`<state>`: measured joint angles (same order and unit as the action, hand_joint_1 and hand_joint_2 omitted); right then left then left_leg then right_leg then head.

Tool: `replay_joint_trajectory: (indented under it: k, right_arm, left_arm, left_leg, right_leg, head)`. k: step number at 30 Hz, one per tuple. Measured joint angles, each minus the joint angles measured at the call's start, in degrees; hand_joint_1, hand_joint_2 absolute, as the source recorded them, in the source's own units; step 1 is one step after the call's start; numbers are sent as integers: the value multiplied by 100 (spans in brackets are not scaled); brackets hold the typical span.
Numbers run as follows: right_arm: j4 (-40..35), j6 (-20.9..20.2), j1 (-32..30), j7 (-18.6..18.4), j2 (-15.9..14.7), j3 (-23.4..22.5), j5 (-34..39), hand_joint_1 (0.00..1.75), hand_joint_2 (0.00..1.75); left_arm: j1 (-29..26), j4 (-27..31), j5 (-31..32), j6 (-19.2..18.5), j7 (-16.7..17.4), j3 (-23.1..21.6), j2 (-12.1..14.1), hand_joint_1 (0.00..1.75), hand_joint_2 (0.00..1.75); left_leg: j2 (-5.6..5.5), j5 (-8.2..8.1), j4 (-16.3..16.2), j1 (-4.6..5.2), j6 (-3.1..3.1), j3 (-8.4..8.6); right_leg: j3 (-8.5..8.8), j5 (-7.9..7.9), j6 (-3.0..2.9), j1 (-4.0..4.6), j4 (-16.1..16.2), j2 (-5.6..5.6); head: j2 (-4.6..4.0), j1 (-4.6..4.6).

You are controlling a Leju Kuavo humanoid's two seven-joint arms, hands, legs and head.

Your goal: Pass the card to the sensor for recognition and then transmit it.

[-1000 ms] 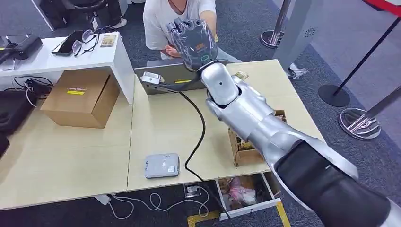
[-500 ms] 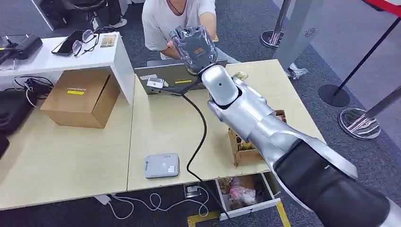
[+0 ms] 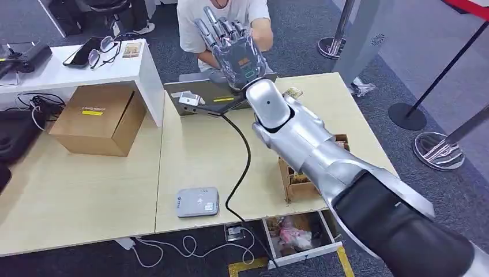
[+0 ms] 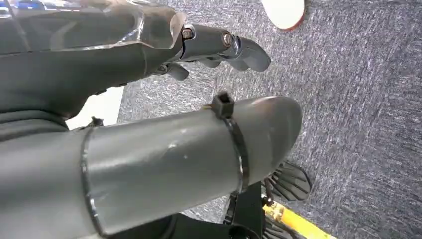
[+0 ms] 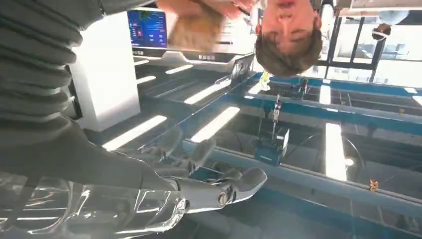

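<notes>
My right hand (image 3: 230,43) is raised over the table's far edge, in front of a seated person in a white shirt (image 3: 196,26). Its fingers (image 3: 216,26) are spread and point up, with nothing between them. The right wrist view shows the same bare fingers (image 5: 219,191) and the person's blurred hand (image 5: 199,20) close by; I cannot make out a card there. The grey card sensor (image 3: 197,202) lies near the table's front edge, far from that hand. My left hand (image 4: 219,45) hangs over the carpet, fingers loose, holding nothing.
A black cable (image 3: 245,156) runs from the camera on my right wrist to the front. A cardboard box (image 3: 101,118) stands at the left, a small open carton (image 3: 303,182) at the right. Stanchion bases (image 3: 438,150) stand on the floor to the right.
The right hand's fingers were curled in before the person; now they are spread and point up. The arm has barely moved.
</notes>
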<state>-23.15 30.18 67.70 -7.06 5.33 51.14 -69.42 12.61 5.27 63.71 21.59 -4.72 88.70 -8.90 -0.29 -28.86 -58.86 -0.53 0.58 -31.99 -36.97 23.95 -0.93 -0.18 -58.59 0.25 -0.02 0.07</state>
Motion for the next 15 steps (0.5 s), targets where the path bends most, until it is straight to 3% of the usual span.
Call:
replay_joint_trajectory:
  k: [4,8,15]
  right_arm:
    - [-22,247,-40,225,2,-144,204,0,0]
    - [-166,485,-184,678,0,-424,648,0,0]
    - [-1092,448,-859,1602,-2,-1069,2174,0,0]
  left_arm:
    - [5,0,4,-2,0,0,0,0,0]
    - [18,0,2,2,-26,0,0,0,0]
    - [24,0,-201,66,-164,0,-26,0,0]
  left_leg:
    - [0,0,0,0,0,0]
    - [0,0,0,-1,0,0]
    - [0,0,0,0,0,1]
  right_leg:
    - [0,0,0,0,0,0]
    - [0,0,0,0,0,0]
    - [0,1,0,0,1,0]
  head:
    - [0,0]
    - [0,0]
    - [0,2]
